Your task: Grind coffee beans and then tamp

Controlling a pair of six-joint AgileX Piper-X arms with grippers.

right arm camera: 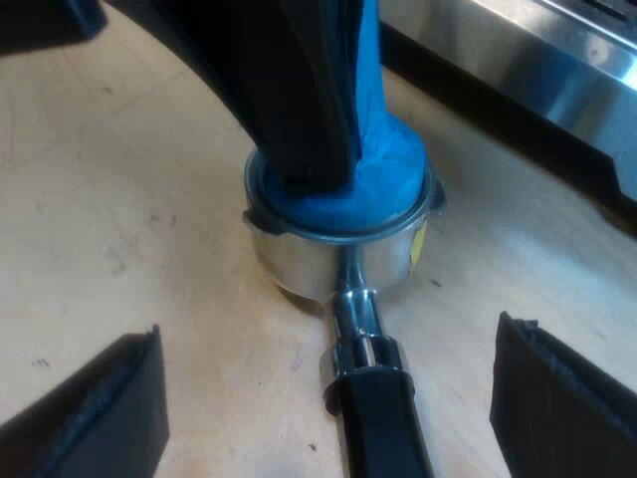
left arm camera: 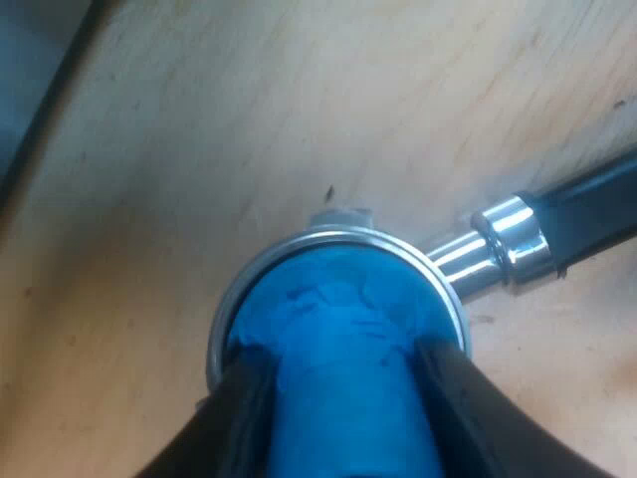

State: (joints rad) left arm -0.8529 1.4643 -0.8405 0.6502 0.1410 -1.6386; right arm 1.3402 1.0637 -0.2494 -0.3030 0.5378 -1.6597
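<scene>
My left gripper (left arm camera: 341, 363) holds the blue tamper (left arm camera: 338, 309). Its two black fingers (left arm camera: 239, 418) are closed on the tamper's stem, one on each side, and they press right against the blue. The round bottom of the tamper sits inside the cup of the metal holder (left arm camera: 328, 237) and fills it up to the shiny rim. The tamper stands nearly straight up. The holder rests on the wooden table (left arm camera: 249, 119). Its dark handle (left arm camera: 587, 204) lies flat on the wood and sticks out from the cup.

My right gripper (right arm camera: 326, 329) is wide apart. One finger is on each side of the handle, well away from it. They touch nothing and hold nothing. The espresso machine (right arm camera: 537, 60) stands near the holder, on the far side of the cup
</scene>
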